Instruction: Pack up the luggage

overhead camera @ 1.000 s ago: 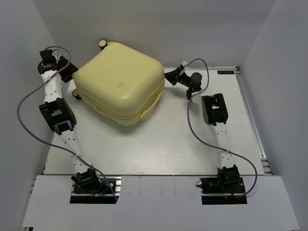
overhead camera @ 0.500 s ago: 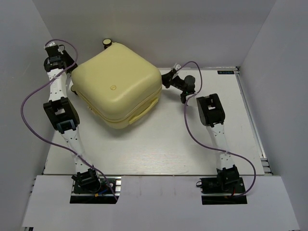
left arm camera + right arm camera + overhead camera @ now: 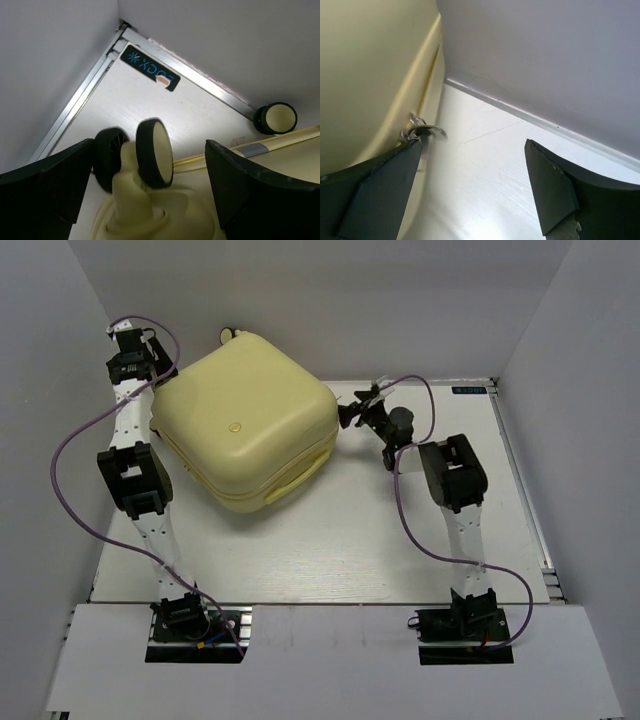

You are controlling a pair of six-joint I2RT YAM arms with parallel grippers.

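The luggage (image 3: 245,425), a pale yellow hard-shell suitcase, lies closed on the table at the back left. My left gripper (image 3: 148,372) is at its back left corner. In the left wrist view it (image 3: 149,146) stands open, its fingers on either side of a cream wheel (image 3: 155,152) without touching it. Over at the suitcase's right side is my right gripper (image 3: 350,412). Seen from the right wrist, it (image 3: 473,144) is open too, with nothing between the fingers. The metal zipper pull (image 3: 422,131) hangs free beside its left fingertip, against the shell (image 3: 370,75).
A second wheel (image 3: 275,117) sticks out from the suitcase near the back wall. White walls enclose the white table (image 3: 400,530) on the left, back and right. A black label (image 3: 150,75) sits in the back left corner. Purple cables loop off both arms.
The left gripper has moved toward the back wall along the suitcase's left corner. The suitcase has turned slightly and shifted. The right arm's elbow has swung right while its gripper stays by the suitcase's side.
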